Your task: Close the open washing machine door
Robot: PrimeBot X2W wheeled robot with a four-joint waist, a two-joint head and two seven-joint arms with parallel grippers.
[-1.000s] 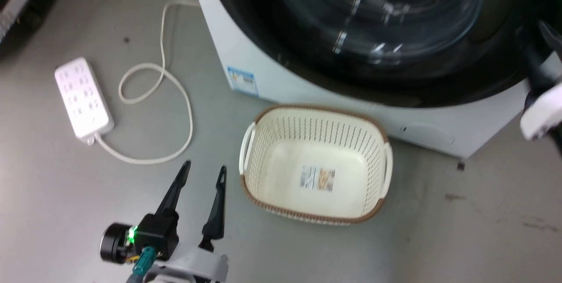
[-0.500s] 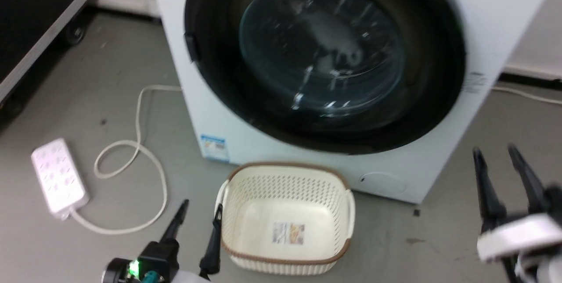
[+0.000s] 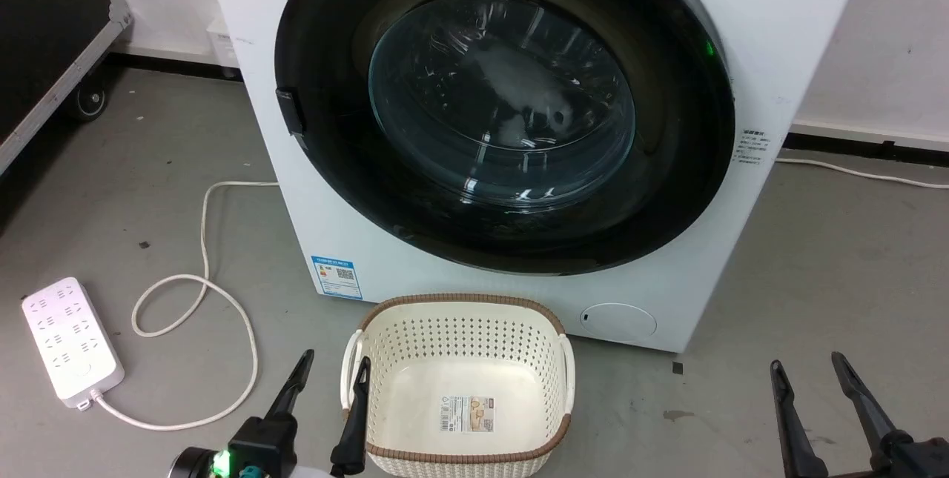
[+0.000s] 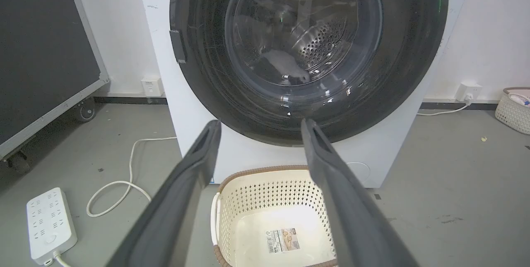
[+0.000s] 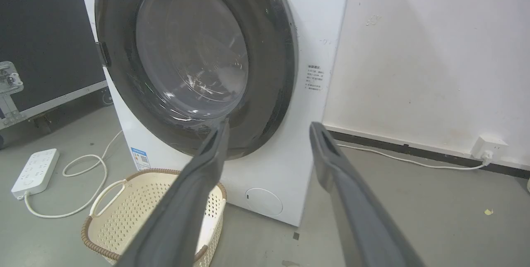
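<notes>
In the head view the washing machine door [image 3: 504, 115] lies across the front of the white washing machine [image 3: 771, 33]. Its wide black rim appears flush with the panel, and the latch tab [image 3: 291, 109] sits on the machine's left side. The left gripper [image 3: 335, 358] hangs low in front of the machine's left corner with its fingers spread and nothing between them. The right gripper [image 3: 807, 361] is low beyond the machine's right corner, also spread and empty. Both are well apart from the door. A cream laundry basket [image 3: 460, 301] stands on the floor just in front of the machine. A power strip [image 3: 70, 341] lies well to the machine's left.

In the left wrist view the spread fingers [image 4: 194, 176] point at the lower rim of the door, with the basket below them.

In the right wrist view the door sits against the machine front with no gap visible along its rim. The pictures do not show whether the latch has caught.

The door looks as good as shut, so what remains is probably a confirming press. That is best done with a finger on the black rim beside the latch tab, not on the glass bowl. The push should go straight into the machine, and the arm should pass above the basket.
</notes>
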